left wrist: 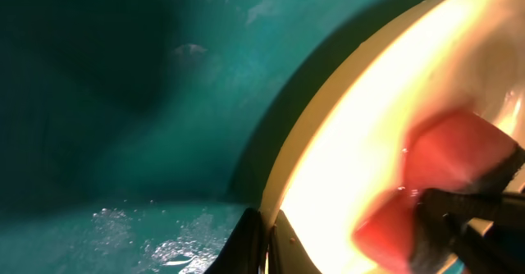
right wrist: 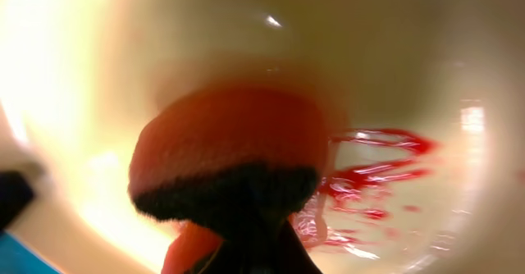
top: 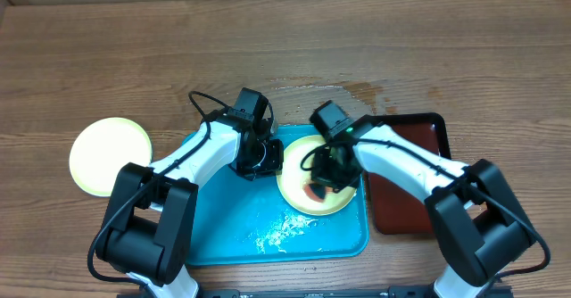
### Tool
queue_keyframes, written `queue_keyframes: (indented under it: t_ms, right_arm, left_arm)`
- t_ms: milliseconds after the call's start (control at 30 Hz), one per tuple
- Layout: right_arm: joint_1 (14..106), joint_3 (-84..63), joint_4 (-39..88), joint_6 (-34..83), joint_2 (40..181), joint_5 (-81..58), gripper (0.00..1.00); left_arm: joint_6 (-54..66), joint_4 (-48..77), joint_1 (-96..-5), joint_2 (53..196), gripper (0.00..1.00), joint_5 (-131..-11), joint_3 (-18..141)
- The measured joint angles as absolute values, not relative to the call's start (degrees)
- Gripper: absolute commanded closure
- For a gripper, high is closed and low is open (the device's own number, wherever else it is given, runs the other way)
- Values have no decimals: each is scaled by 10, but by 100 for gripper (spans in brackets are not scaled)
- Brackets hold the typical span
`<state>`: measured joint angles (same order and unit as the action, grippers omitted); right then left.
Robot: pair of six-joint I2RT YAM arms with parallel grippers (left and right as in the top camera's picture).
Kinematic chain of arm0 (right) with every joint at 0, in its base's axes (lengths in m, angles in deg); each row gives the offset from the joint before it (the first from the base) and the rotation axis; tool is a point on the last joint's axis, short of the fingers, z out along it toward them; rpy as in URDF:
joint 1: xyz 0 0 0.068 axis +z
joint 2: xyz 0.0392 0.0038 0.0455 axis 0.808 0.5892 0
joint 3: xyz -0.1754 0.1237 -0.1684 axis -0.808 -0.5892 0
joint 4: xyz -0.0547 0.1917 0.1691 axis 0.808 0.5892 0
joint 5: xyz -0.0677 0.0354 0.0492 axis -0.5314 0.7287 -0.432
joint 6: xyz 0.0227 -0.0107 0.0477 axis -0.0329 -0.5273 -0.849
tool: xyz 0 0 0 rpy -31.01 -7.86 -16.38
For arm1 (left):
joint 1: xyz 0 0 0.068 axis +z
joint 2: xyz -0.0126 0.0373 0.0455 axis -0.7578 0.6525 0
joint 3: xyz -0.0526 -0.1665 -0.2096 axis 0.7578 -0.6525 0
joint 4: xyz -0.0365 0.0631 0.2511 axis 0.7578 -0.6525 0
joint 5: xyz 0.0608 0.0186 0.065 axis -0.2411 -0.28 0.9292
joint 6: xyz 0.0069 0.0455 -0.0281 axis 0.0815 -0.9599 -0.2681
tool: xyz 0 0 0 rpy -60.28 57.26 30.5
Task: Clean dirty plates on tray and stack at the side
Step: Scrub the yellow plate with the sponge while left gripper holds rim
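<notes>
Mid-scrub on the turquoise tray (top: 227, 231): my left gripper (top: 259, 161) pinches the yellow plate (top: 343, 202) by its rim while my right gripper (top: 326, 178), clamped on a red sponge (right wrist: 225, 155), presses beside the smears (right wrist: 379, 172); next, a sweep across them

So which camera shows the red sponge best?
The right wrist view: the sponge fills the middle, close up, on the yellow plate. The left wrist view shows it from the side, at the edge. Overhead, the right arm mostly hides it.
</notes>
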<state>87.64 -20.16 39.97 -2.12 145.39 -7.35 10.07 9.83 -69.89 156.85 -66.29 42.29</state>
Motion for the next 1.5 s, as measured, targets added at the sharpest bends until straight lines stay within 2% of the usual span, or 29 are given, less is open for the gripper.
queue_keyframes:
  t_ms: [200, 400, 533, 700, 900, 1133, 1333, 1500]
  right_arm:
    - [808, -202, 459, 44, 1454, -96, 96]
    - [771, -202, 418, 120, 1454, -90, 96]
    - [788, -204, 375, 221, 1454, -75, 96]
    - [851, -204, 365, 313, 1454, -75, 96]
    - [901, -204, 370, 367, 1453, -65, 96]
    - [915, -205, 295, 299, 1454, -62, 96]
    - [844, -205, 280, 168, 1454, -97, 96]
    - [778, -204, 344, 133, 1453, -119, 96]
  left_arm:
    - [101, 101, -699, 1568, 96, -675, 423]
    - [101, 102, -699, 1568, 96, -677, 423]
    - [101, 100, -697, 1568, 96, -675, 423]
    - [101, 92, -695, 1568, 96, -672, 423]
    - [101, 84, -695, 1568, 96, -670, 423]
    - [101, 85, -695, 1568, 95, -670, 423]
    - [101, 84, -695, 1568, 96, -673, 423]
    - [101, 85, -695, 1568, 96, -682, 423]
